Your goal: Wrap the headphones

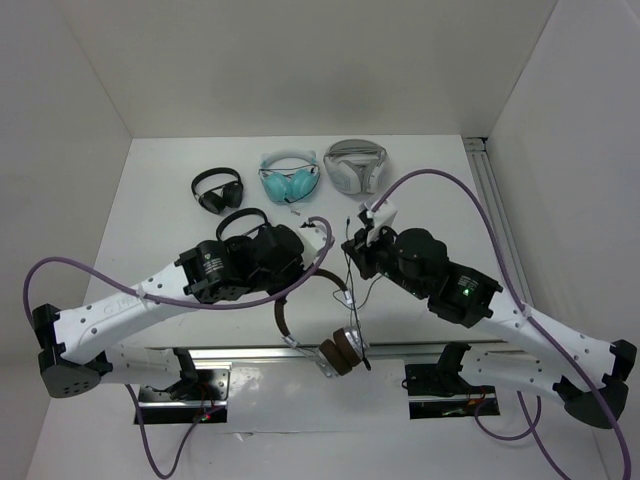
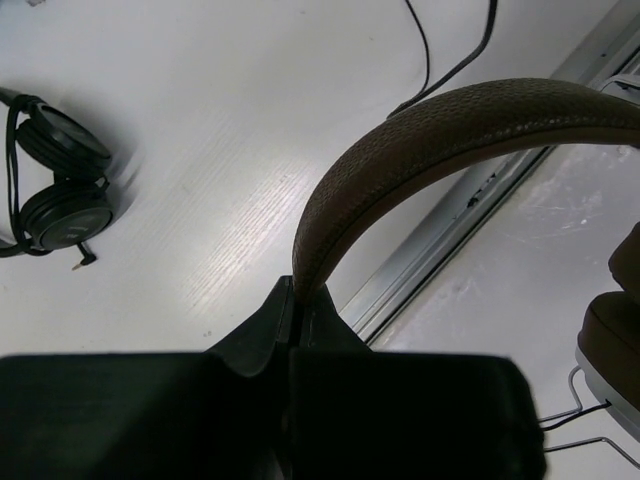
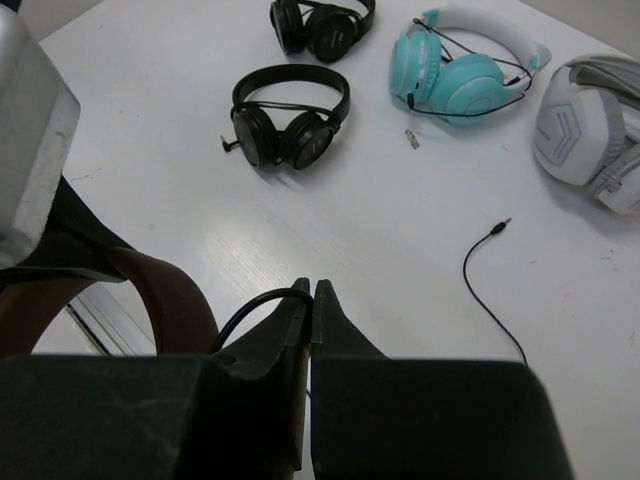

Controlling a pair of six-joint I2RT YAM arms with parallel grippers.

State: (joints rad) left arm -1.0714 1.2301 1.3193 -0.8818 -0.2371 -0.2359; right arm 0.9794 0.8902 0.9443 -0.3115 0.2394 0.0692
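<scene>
White tabletop (image 1: 160, 220) and plain white walls make up the setting. The left gripper (image 2: 295, 290) is seen closed tight on the dark brown headband (image 2: 450, 120) of the headphones (image 1: 310, 320), so that the band arches up and away from the fingers. A brown ear pad (image 2: 615, 330) is visible at the right edge of the left wrist view. The right gripper (image 3: 310, 292) is closed as well, and the thin black cable (image 3: 250, 305) appears to be pinched between its fingers.

From above, the headphones are found between the two arms, towards the near side of the table. One earcup (image 1: 342, 352) is placed over the metal rail (image 1: 240, 352). Whether the set is lifted clear of the surface cannot be told.

Further out, the free end of the cable is seen lying loose on the table, ending in its plug (image 3: 506, 221). No turn of cable is seen around the headband or the earcups. The task is therefore judged to be at an early stage: both holds are taken, and the winding and tidying of the whole cable are left to be done.

Beyond these, a small black pair (image 3: 290, 120), a second black pair (image 3: 320, 25), a teal pair (image 3: 460, 65) and a white-grey pair (image 3: 590, 130) are laid out towards the far side.

No brand, label or writing can be read on anything in view.
</scene>
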